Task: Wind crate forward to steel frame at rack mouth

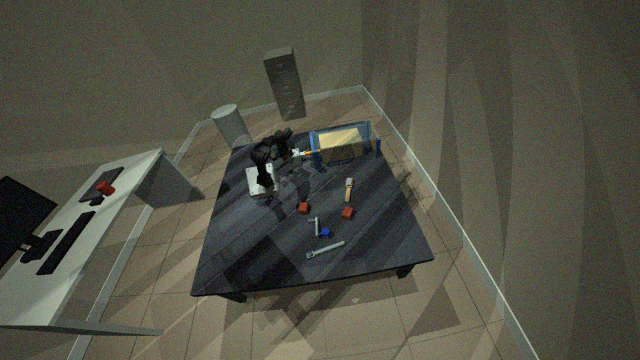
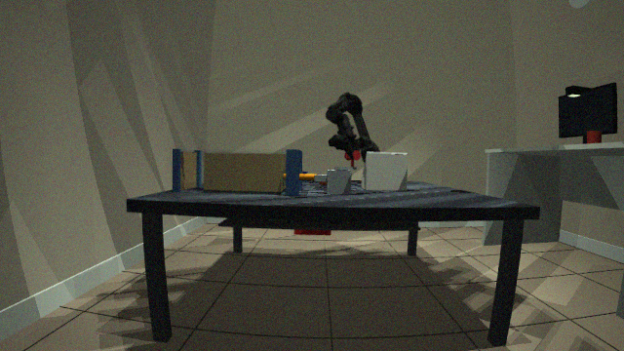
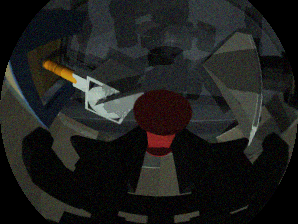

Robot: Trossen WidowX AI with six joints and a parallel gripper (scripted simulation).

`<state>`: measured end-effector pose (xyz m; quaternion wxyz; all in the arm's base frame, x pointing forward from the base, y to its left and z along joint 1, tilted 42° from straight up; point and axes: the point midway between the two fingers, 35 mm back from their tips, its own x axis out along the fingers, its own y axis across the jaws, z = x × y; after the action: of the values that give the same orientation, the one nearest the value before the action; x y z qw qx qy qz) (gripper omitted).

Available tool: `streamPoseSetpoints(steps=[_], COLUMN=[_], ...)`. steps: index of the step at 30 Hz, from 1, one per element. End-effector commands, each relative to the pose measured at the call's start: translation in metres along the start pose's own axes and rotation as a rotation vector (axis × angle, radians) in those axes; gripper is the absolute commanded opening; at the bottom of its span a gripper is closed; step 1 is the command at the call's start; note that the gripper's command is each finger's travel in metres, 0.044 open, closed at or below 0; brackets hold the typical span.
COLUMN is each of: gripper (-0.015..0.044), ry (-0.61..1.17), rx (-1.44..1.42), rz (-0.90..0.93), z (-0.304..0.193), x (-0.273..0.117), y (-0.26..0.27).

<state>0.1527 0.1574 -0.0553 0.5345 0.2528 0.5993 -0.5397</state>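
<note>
The tan crate [image 1: 341, 138] [image 2: 244, 172] sits flat in the cubby. Its front is close behind the blue post [image 2: 293, 173] at the mouth; whether they touch cannot be told. An orange strap [image 2: 303, 176] [image 3: 59, 70] runs from the crate side to the grey winch [image 1: 298, 153] [image 2: 338, 181] [image 3: 101, 97]. My gripper [image 3: 158, 123] is shut on the red-knobbed winch handle [image 2: 353, 157] [image 3: 162, 112]. The handle points downward beside the winch, to its right in the exterior view and in the wrist view. Its key end is hidden in the wrist view.
A white block [image 1: 255, 184] [image 2: 384, 172] stands at the arm's base, close to the winch. Farther along the bench lie two red blocks [image 1: 303, 208] [image 1: 347, 213], a yellow-handled tool [image 1: 348, 193], a grey angled tool [image 1: 316, 227], a blue piece [image 1: 325, 232] and a long wrench [image 1: 327, 248].
</note>
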Motion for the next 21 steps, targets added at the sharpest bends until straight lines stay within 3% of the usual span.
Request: streamPoseSetpoints(steps=[1, 21], gripper=[0.0000, 0.0000], ry=[-0.028, -0.030], rx=[0.019, 0.020], rz=[0.017, 0.018], z=[0.017, 0.041], x=[-0.006, -0.018], y=[0.007, 0.027])
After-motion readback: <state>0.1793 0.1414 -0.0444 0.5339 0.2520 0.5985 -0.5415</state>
